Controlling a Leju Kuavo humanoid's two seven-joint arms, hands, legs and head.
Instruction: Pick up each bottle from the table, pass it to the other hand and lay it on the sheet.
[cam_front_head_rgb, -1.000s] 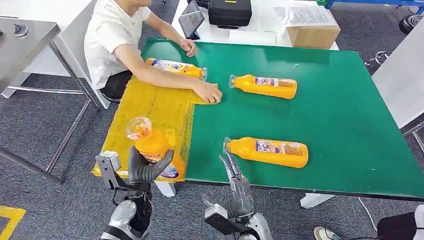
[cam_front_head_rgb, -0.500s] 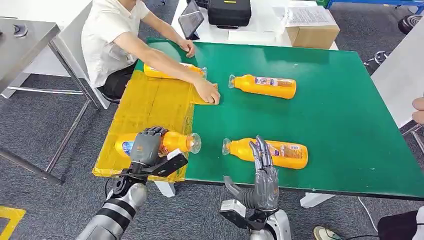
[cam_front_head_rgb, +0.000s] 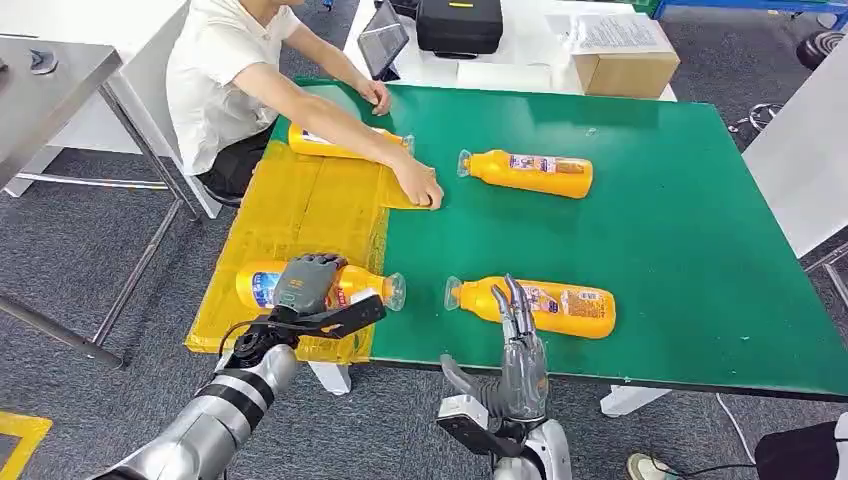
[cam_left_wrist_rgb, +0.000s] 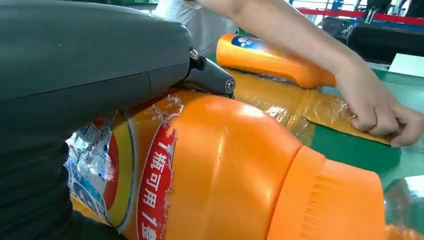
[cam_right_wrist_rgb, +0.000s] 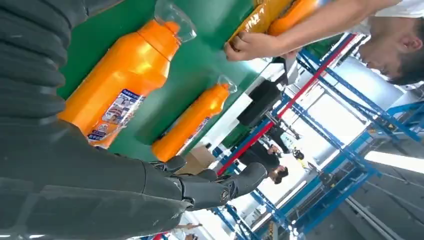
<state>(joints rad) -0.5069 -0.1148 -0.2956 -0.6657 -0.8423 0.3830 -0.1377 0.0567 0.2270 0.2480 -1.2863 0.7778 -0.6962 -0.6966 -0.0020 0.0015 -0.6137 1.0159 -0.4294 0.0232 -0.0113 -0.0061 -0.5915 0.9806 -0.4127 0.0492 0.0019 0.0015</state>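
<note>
Left hand (cam_front_head_rgb: 308, 283) grips a bottle (cam_front_head_rgb: 350, 287) lying flat on the yellow sheet (cam_front_head_rgb: 300, 205), cap toward the green worktop (cam_front_head_rgb: 650, 230). Right hand (cam_front_head_rgb: 520, 340) hovers empty, fingers spread, by a second bottle (cam_front_head_rgb: 560, 305) (a person's hand (cam_front_head_rgb: 420, 188) pins the sheet's edge).

A yellow plastic sheet (cam_front_head_rgb: 300, 205) covers the green worktop's (cam_front_head_rgb: 680, 230) left end; two orange plastic bottles (cam_front_head_rgb: 320, 285) lie on it, two more (cam_front_head_rgb: 535, 305) to its right.
</note>
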